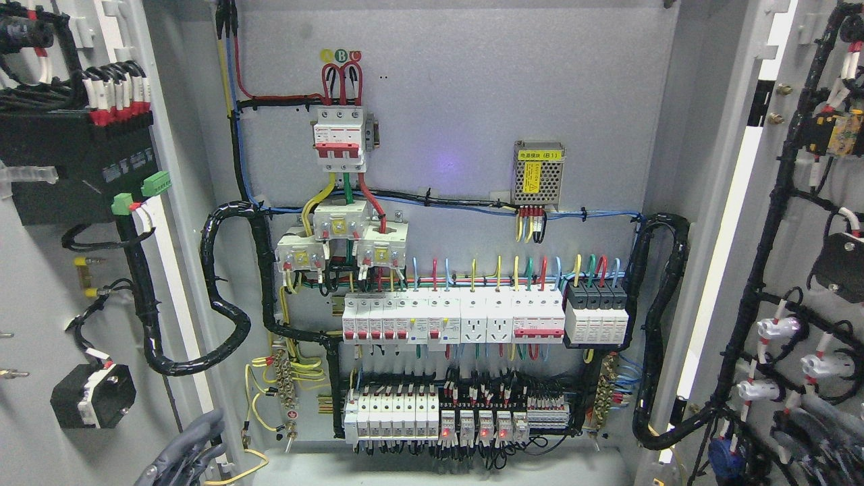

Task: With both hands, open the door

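Observation:
The cabinet stands wide open. Its left door [40,283] is swung out to the left and its right door [790,223] out to the right, both showing their wired inner faces. My left hand [185,451] is at the bottom left. Its grey fingers [202,426] are stretched out loosely against the inner edge of the left door and grasp nothing. Grey parts of my right hand [820,422] show at the bottom right, close against the right door's lower wiring and half hidden among black cables.
Inside, the back panel [459,101] carries a red-and-white main breaker [339,138], a small power supply [538,174] and rows of breakers [452,320] and relays [435,413]. Black corrugated cable looms [226,297] [665,324] loop from each door into the cabinet.

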`<move>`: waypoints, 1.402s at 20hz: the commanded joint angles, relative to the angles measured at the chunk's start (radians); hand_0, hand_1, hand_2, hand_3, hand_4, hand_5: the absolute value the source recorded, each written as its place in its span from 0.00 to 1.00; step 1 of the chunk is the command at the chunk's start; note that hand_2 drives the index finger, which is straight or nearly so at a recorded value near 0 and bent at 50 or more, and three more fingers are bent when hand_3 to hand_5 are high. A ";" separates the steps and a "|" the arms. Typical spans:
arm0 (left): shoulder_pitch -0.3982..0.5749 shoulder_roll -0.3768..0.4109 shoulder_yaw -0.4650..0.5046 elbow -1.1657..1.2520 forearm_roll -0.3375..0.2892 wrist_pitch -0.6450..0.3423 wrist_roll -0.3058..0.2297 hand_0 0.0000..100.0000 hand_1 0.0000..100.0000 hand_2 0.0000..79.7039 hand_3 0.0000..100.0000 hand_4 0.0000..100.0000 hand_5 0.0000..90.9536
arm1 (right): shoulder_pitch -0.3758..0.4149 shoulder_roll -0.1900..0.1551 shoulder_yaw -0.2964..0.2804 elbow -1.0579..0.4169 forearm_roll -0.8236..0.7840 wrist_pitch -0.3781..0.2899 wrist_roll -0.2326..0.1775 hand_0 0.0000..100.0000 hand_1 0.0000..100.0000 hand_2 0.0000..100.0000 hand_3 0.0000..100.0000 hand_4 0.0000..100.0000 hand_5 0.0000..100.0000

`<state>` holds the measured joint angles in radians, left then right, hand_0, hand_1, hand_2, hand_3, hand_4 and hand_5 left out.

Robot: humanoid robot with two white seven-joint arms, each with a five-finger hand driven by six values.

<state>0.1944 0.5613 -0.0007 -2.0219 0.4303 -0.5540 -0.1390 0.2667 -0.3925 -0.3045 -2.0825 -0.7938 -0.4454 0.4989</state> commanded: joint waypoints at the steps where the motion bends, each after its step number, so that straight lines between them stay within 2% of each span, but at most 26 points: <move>1: 0.023 0.040 0.093 0.003 0.045 0.000 -0.002 0.00 0.00 0.00 0.00 0.00 0.00 | 0.019 0.003 -0.054 0.025 -0.033 0.001 -0.002 0.00 0.00 0.00 0.00 0.00 0.00; 10: 0.069 0.081 0.168 0.051 0.113 0.000 -0.002 0.00 0.00 0.00 0.00 0.00 0.00 | 0.019 -0.006 -0.056 0.062 -0.131 0.004 0.001 0.00 0.00 0.00 0.00 0.00 0.00; 13: 0.073 0.094 0.183 0.094 0.145 -0.001 -0.007 0.00 0.00 0.00 0.00 0.00 0.00 | 0.019 -0.008 -0.056 0.073 -0.165 0.039 0.006 0.00 0.00 0.00 0.00 0.00 0.00; 16: 0.085 0.107 0.199 0.130 0.171 -0.010 -0.008 0.00 0.00 0.00 0.00 0.00 0.00 | 0.019 -0.008 -0.057 0.082 -0.188 0.045 0.009 0.00 0.00 0.00 0.00 0.00 0.00; 21: 0.088 0.138 0.238 0.184 0.237 -0.021 -0.008 0.00 0.00 0.00 0.00 0.00 0.00 | 0.019 -0.008 -0.087 0.084 -0.193 0.044 0.015 0.00 0.00 0.00 0.00 0.00 0.00; 28: 0.096 0.183 0.243 0.270 0.312 -0.021 -0.010 0.00 0.00 0.00 0.00 0.00 0.00 | 0.032 -0.008 -0.119 0.084 -0.193 0.043 0.015 0.00 0.00 0.00 0.00 0.00 0.00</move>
<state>0.2837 0.6826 0.1975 -1.8660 0.6816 -0.5749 -0.1486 0.2903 -0.3985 -0.3836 -2.0110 -0.9801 -0.4008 0.5132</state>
